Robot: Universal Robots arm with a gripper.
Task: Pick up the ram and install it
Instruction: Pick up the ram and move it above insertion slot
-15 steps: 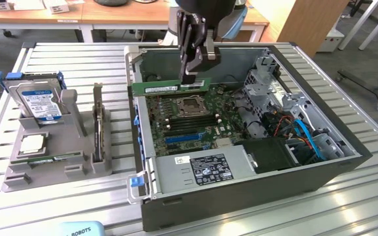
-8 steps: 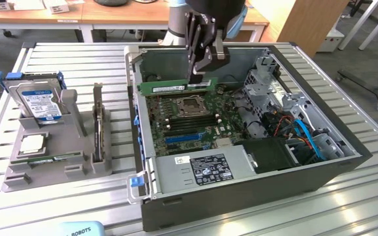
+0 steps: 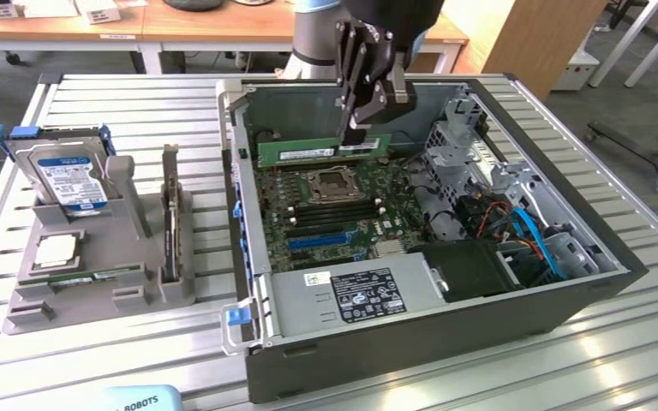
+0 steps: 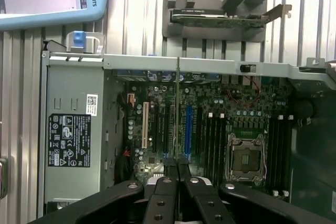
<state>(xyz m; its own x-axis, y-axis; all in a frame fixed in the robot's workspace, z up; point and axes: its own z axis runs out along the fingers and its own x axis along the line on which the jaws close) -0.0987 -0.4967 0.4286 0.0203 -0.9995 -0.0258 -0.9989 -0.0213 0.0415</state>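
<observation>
Arm: the dark arm (image 3: 318,34) comes in from the far side of the counter (image 3: 134,111) and reaches down over the open computer case (image 3: 535,291).
Wrist: pointed nearly straight down, so the wrist view looks onto the motherboard (image 4: 157,129) from above.
Hand: the hand (image 3: 360,128) is narrow, its 2 fingers pinched on the ram (image 3: 306,152).
Hand, wrist view: the hand (image 4: 177,169) shows 2 fingertips pressed together on the ram's thin edge (image 4: 178,108).
Grip point: toward the ram's end on the exterior view's right, at its upper edge.
Ram: held in the air above the open case, long edge level, flat faces upright, white label facing the exterior view.
Ram position: above the motherboard (image 3: 341,218), high over the slots beside the blue slot, on the near side of the processor socket (image 3: 335,184).
Ram alignment: in the wrist view its edge runs parallel to the board's long slots, beside the blue slot (image 4: 187,132).
Memory slots: the dark slots (image 4: 215,140) lie between the blue slot and the socket (image 4: 245,158).
Power supply: the grey box (image 3: 346,295) sits at the case's near end.
Holder: a grey rack (image 3: 78,291) on the counter, well apart from the hand, carries a hard drive (image 3: 72,175), an upright expansion card (image 3: 170,214) and a square silver chip (image 3: 57,250).
</observation>
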